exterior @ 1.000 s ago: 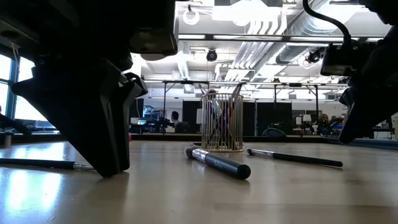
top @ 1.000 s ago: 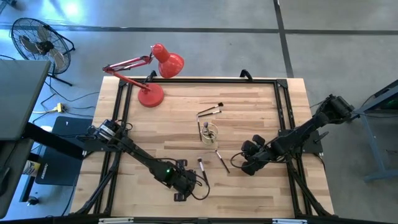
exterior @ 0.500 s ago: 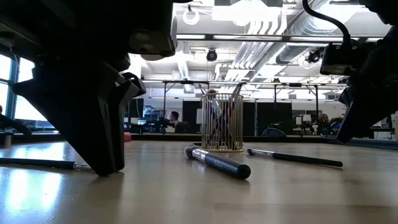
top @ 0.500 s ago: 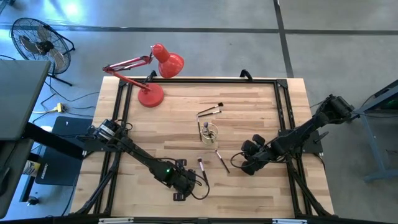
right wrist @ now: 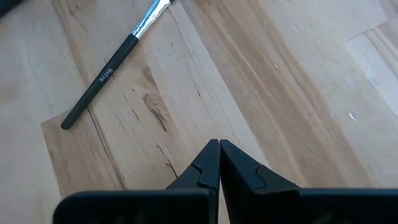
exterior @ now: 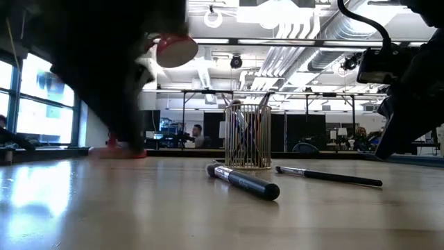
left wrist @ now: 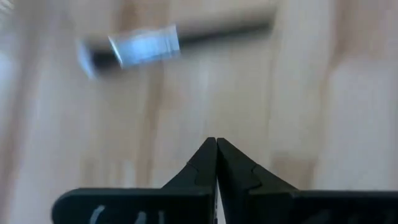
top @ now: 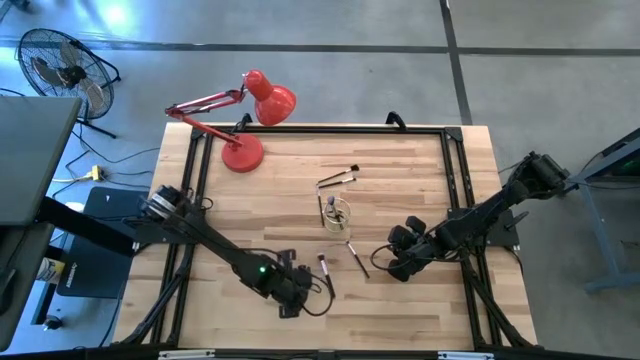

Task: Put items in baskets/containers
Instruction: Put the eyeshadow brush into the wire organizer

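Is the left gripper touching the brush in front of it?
Apart. The left wrist view shows bare wood between the shut left gripper and the brush.

cup (top: 339, 213) mid-table, two brushes (top: 338, 179) behind it, two brushes (top: 357, 258) in front

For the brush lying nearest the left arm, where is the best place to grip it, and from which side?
Probably mid-handle, from straight above. That brush lies flat on the table beside the left hand, with clear wood on both sides of its thin dark handle. The fingers should straddle the handle across its length, away from the pale ferrule. The left hand's fingers are shut now, so they must open first.
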You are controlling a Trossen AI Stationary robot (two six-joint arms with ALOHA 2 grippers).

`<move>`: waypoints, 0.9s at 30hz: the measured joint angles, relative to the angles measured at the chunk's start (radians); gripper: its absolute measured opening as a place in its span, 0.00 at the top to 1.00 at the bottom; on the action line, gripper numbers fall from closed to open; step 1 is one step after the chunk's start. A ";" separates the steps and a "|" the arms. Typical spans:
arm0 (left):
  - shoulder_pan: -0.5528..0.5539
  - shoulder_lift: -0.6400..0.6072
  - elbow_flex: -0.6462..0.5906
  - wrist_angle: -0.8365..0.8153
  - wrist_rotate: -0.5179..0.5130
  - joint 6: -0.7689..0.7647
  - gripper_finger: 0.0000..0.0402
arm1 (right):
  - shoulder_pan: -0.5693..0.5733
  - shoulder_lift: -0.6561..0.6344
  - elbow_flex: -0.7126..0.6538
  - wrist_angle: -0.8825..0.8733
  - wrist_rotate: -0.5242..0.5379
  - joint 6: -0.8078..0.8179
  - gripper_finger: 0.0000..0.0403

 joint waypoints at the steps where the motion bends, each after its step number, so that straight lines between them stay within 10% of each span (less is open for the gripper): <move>1: 0.005 -0.024 0.002 0.000 -0.038 0.000 1.00 | 0.000 0.000 0.000 0.000 0.001 0.000 0.98; 14: 0.146 -0.293 0.002 0.148 -0.445 0.182 1.00 | 0.000 0.000 0.000 0.009 0.034 -0.027 0.99; 27: 0.424 -0.252 -0.049 0.761 -0.070 0.494 1.00 | 0.000 0.000 0.000 0.030 0.043 -0.062 1.00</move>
